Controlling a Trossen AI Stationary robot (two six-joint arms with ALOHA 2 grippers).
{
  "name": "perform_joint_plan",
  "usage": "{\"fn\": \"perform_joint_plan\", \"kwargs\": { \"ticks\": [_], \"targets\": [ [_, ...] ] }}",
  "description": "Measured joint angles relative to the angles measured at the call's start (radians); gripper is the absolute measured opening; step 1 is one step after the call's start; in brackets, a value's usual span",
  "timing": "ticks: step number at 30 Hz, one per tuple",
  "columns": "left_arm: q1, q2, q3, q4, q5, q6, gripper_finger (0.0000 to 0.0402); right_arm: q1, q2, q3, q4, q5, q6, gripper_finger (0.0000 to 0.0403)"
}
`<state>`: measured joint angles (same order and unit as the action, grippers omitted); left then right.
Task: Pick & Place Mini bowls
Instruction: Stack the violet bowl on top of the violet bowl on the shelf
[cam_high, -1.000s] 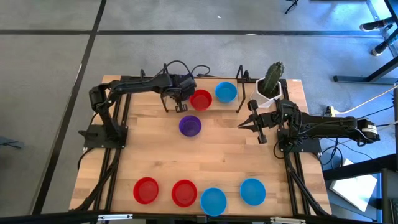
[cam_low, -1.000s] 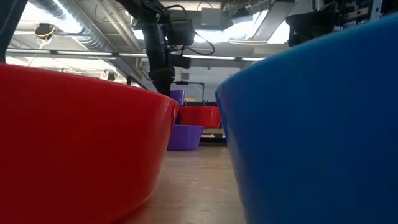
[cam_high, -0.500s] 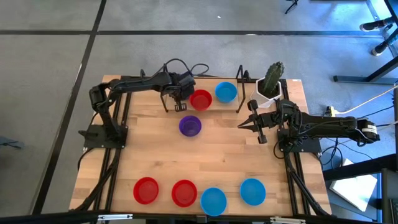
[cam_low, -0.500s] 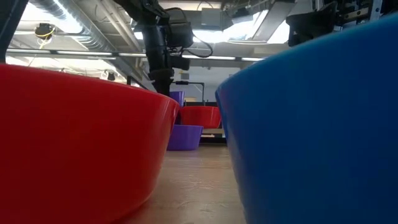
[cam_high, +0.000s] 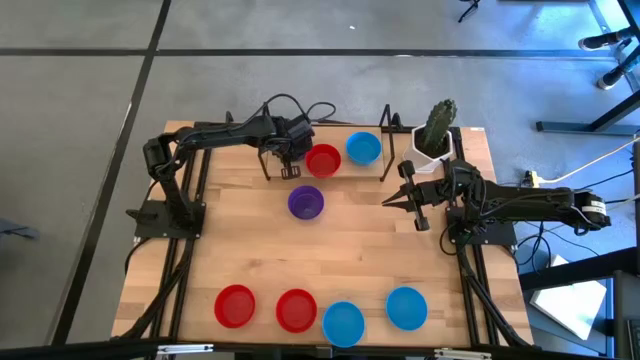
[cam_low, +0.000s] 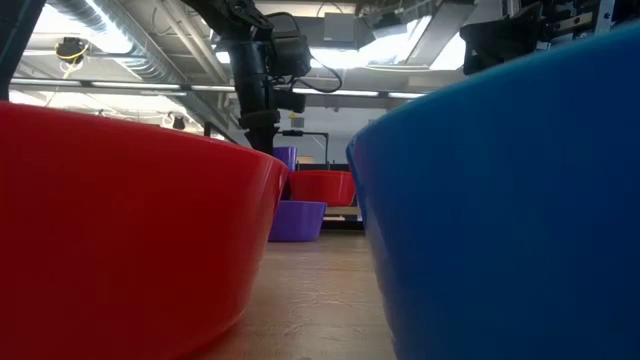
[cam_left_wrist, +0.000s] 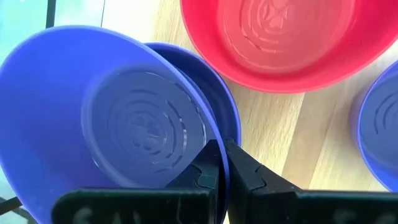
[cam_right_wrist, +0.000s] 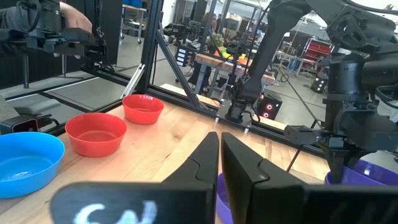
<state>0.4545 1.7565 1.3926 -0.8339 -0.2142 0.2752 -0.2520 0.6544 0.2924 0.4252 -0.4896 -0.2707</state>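
Broadly, the pale wooden table carries everything, and my two dark arms reach in from its left and right sides.

My left jaws hang near the far edge and are pinched shut on the rim of a small round purple plastic bowl, which hangs tilted. A second purple rim shows just behind it; I cannot tell whether it is nested in the held one.

My right jaws wait at the right side of the table, closed on nothing and pointing toward the middle.

Just beside my left jaws a red plastic bowl sits next to a light blue plastic bowl. Another purple bowl rests alone nearer the centre. Along the near edge stand two red bowls and two light blue bowls. A white pot with a green cactus occupies the far right corner.
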Motion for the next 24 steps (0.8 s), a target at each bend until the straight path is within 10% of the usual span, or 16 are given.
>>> {"fn": "perform_joint_plan", "kwargs": {
  "ticks": [24],
  "targets": [
    [-0.011, 0.000, 0.000, 0.003, 0.008, 0.002, 0.0091, 0.000, 0.000, 0.000, 0.000, 0.000, 0.000, 0.0021]
  ]
}}
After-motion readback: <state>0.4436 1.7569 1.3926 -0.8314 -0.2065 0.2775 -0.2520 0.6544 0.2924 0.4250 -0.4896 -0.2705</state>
